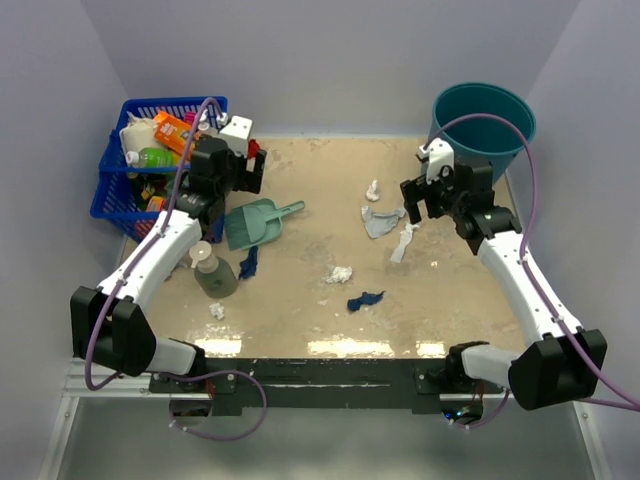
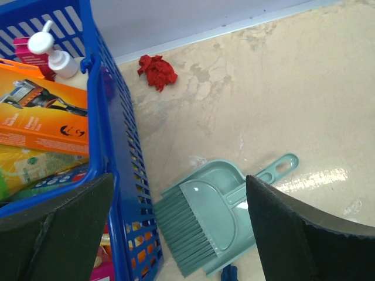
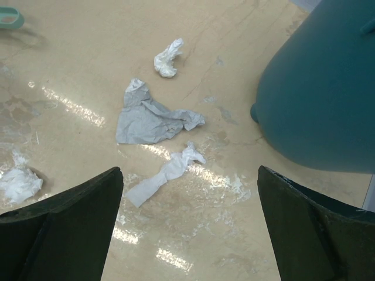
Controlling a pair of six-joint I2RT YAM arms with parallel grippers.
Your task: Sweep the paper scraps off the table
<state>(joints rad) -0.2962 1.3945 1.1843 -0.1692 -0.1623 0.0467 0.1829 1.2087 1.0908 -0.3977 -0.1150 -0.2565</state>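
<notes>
While both pairs of fingers stand wide apart and hold nothing, the step in hand is judged to be taking up the sweeping tools. The left fingers (image 2: pixel 53 234) hover above the teal dustpan (image 1: pixel 255 222), in which the brush (image 2: pixel 187 234) lies nested. The right fingers (image 3: pixel 58 228) hover well to the right of the dustpan. To do the step well, the left fingers should descend on the slim handle at the dustpan's right and close across its narrow width, keeping clear of the blue basket (image 2: pixel 117 152) just left of the dustpan. The paper scraps (image 1: pixel 380 222) are small and crumpled. White twists and a pale grey-blue sheet lie on the tabletop (image 1: pixel 300 320) right of the dustpan. One navy bit lies just beside its near edge. Another navy bit and white wads lie farther right and nearer the arm bases.
</notes>
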